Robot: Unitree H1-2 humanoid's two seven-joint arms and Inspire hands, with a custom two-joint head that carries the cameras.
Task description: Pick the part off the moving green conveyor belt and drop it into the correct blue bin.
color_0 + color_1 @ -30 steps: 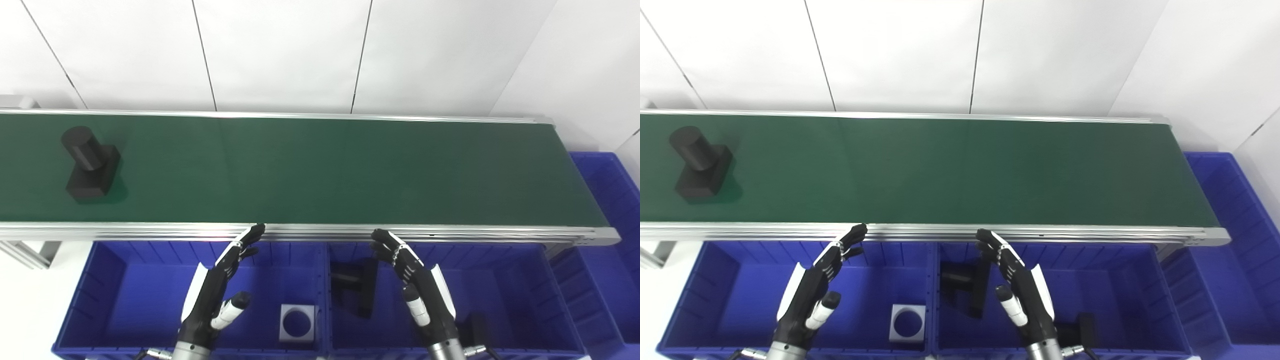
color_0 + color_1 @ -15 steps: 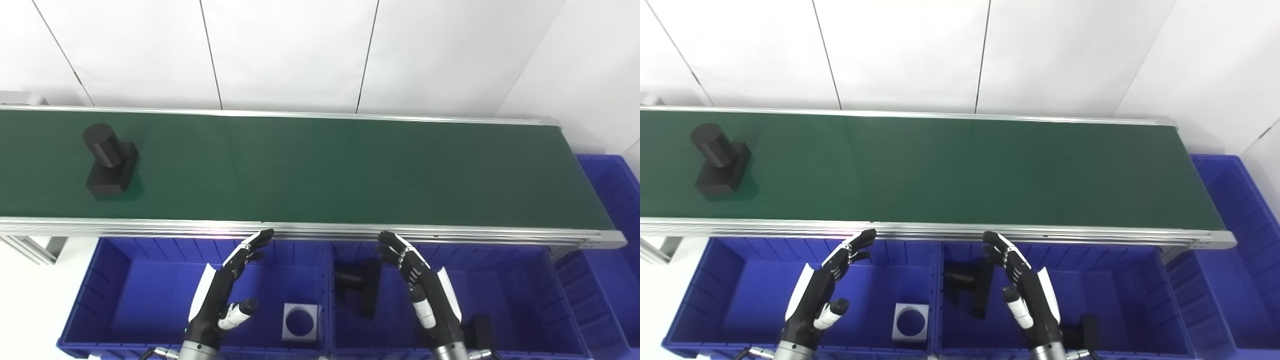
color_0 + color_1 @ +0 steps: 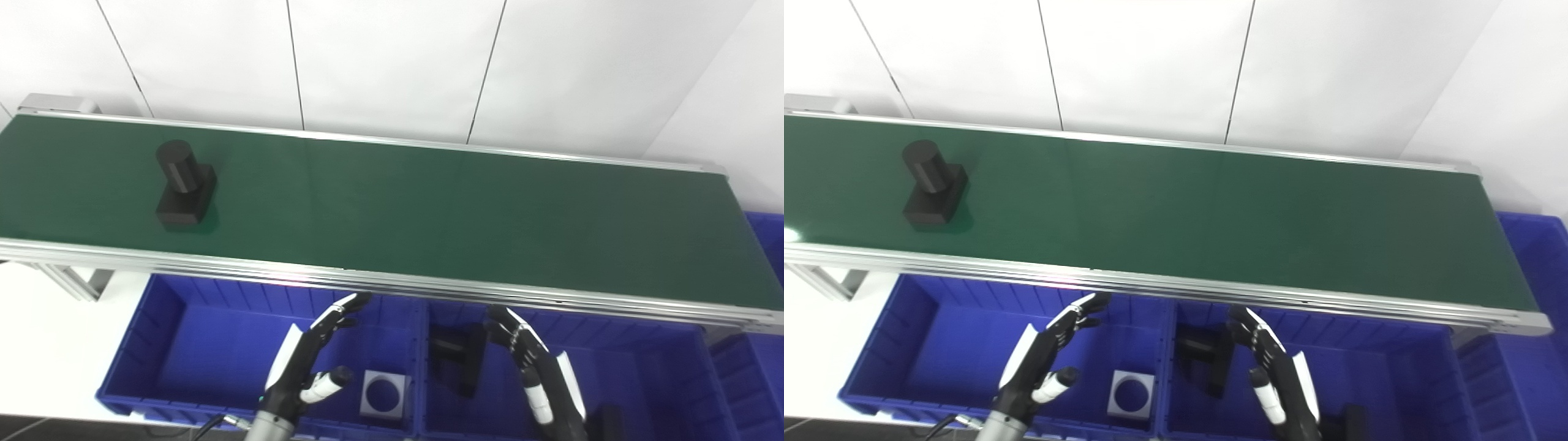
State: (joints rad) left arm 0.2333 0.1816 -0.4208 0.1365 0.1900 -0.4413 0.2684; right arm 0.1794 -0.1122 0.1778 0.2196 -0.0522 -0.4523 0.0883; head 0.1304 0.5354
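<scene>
A black part (image 3: 181, 193), made of a cylinder standing on a square block, is seen on the green conveyor belt (image 3: 429, 214) in the upper left of the frame, nearer the belt's front rail than its back one. The belt runs across the whole picture, tilted slightly down towards the right. Below it, along the bottom of the frame, a row of blue bins is set. In the left bin (image 3: 184, 343) a white square piece with a round hole (image 3: 383, 395) lies near the right wall. In the middle bin (image 3: 643, 367) a black angular piece (image 3: 456, 361) lies at the left, and another dark piece (image 3: 1350, 422) is partly seen at the bottom edge. A further blue bin (image 3: 756, 380) is partly visible at the lower right.

The left hand (image 3: 306, 367) is held above the left bin, empty, with fingers spread and pointing up towards the belt rail. The right hand (image 3: 539, 373) is held above the middle bin, likewise empty with fingers apart. Both hands are well apart from the part
</scene>
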